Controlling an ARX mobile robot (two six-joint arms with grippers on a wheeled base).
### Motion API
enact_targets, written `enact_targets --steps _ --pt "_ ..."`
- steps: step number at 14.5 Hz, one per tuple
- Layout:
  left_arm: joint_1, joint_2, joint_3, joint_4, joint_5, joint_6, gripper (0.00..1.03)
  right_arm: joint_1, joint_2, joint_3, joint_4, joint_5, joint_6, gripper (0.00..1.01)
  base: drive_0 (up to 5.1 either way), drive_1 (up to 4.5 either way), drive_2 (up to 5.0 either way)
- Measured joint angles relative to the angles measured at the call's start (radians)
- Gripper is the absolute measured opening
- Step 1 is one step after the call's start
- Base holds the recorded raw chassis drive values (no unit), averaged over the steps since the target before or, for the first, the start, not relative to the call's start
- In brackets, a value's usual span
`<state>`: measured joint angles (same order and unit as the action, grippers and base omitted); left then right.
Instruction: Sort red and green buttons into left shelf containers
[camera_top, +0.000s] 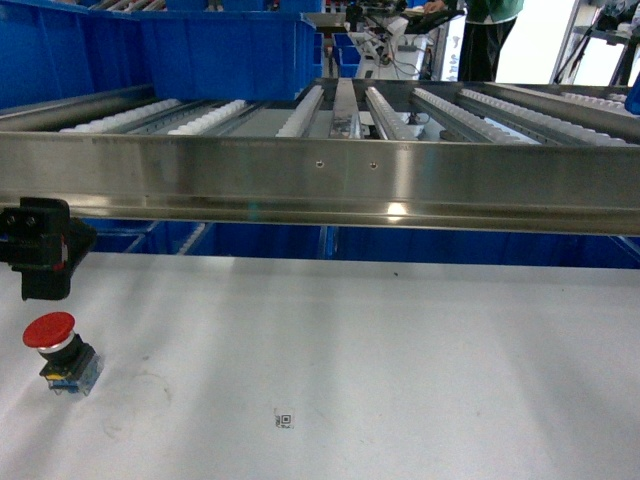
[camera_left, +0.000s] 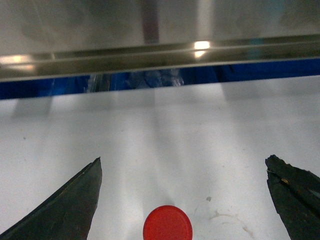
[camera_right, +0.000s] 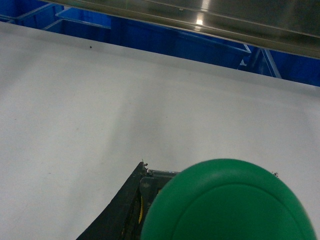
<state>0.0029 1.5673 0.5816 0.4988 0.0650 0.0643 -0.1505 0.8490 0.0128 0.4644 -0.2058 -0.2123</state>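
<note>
The red button stands upright on the white table at the near left, with a red cap, silver collar and black-and-blue base. My left gripper hangs just behind and above it. In the left wrist view this gripper is open, its dark fingers spread wide, and the red cap lies between them, untouched. My right gripper is shut on the green button, whose cap hides one finger. It does not show in the head view. Large blue bins sit on the shelf's left.
A steel roller shelf crosses the whole head view above the table's far edge. More blue bins sit under it. A small printed tag lies on the table. A person stands far behind.
</note>
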Motion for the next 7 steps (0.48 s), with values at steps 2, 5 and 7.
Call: enact_targets --steps 2,5,7 --pt "-0.008 0.087 0.034 -0.004 -0.027 -0.012 0.98 0.000 0.000 0.000 0.000 0.000 0.000 0.35 0.0 0.00 0.0" --pt "-0.019 0.171 0.071 -0.035 -0.011 -0.037 0.98 0.000 0.000 0.000 0.000 0.000 0.000 0.35 0.0 0.00 0.0" --pt "-0.019 0.222 0.090 -0.042 -0.021 -0.058 0.98 0.000 0.000 0.000 0.000 0.000 0.000 0.35 0.0 0.00 0.0"
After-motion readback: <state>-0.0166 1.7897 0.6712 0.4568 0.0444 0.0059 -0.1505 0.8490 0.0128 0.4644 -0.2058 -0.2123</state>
